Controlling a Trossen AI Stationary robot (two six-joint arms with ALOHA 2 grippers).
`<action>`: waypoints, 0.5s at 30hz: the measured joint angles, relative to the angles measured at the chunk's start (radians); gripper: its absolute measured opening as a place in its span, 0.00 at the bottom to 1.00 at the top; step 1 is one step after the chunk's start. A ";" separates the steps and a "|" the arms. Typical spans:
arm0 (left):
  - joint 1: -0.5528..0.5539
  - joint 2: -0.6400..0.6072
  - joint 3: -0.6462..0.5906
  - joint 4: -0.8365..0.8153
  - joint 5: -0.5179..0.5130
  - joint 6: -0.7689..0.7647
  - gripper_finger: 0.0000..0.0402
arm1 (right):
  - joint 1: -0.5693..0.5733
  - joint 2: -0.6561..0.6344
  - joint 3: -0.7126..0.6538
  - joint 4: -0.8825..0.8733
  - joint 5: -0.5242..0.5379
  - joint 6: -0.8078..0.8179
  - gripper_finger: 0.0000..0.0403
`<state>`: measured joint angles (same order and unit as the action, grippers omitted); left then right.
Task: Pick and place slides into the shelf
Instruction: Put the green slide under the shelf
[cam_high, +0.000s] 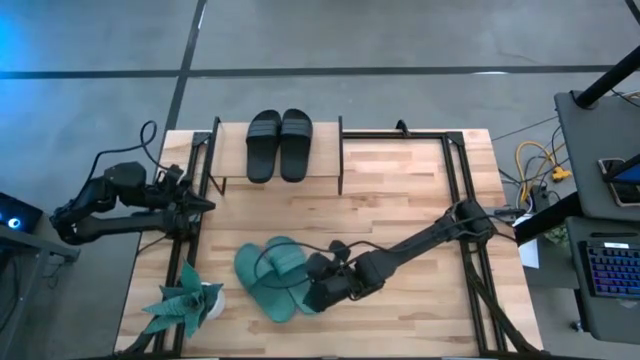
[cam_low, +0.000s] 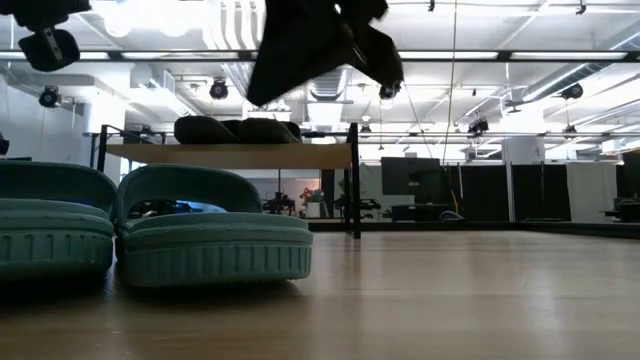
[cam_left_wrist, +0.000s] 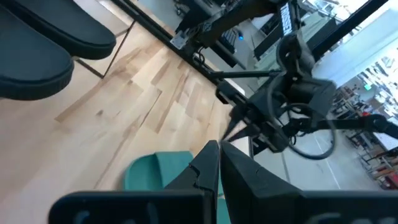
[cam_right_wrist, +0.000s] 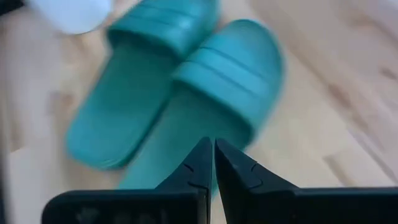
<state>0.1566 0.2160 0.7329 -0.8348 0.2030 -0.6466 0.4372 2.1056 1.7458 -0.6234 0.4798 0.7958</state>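
The two teal-green slides (cam_high: 268, 280) lie side by side, soles down, on the table's near left part; they also show in the low view (cam_low: 215, 235) and in the right wrist view (cam_right_wrist: 186, 87). The two black slides (cam_high: 279, 144) rest soles down on the top board of the shelf (cam_high: 325, 160) at the far edge, and the low view shows them too (cam_low: 235, 130). My right gripper (cam_right_wrist: 213, 155) is shut and empty, hovering above the teal pair (cam_high: 313, 295), well clear of the table in the low view (cam_low: 320, 45). My left gripper (cam_high: 207, 205) is shut and empty at the table's left edge.
A green plant in a white pot (cam_high: 187, 303) stands at the near left corner, close beside the teal slides. Black frame rails (cam_high: 462, 190) run along the table's left and right sides. Bare wood lies in the table's middle and right (cam_high: 400, 190).
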 joint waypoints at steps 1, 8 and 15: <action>0.000 -0.012 -0.005 0.000 0.000 0.005 0.00 | 0.000 0.002 0.013 0.002 -0.029 -0.012 0.03; 0.000 -0.083 -0.021 0.003 0.000 0.050 0.00 | -0.012 0.003 0.051 -0.026 -0.114 -0.114 0.14; 0.000 -0.115 -0.021 0.003 -0.018 0.058 0.00 | -0.032 0.004 0.024 -0.044 -0.088 -0.200 0.37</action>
<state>0.1566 0.1009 0.7120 -0.8314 0.1848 -0.5883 0.4053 2.1092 1.7696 -0.6671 0.3922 0.5955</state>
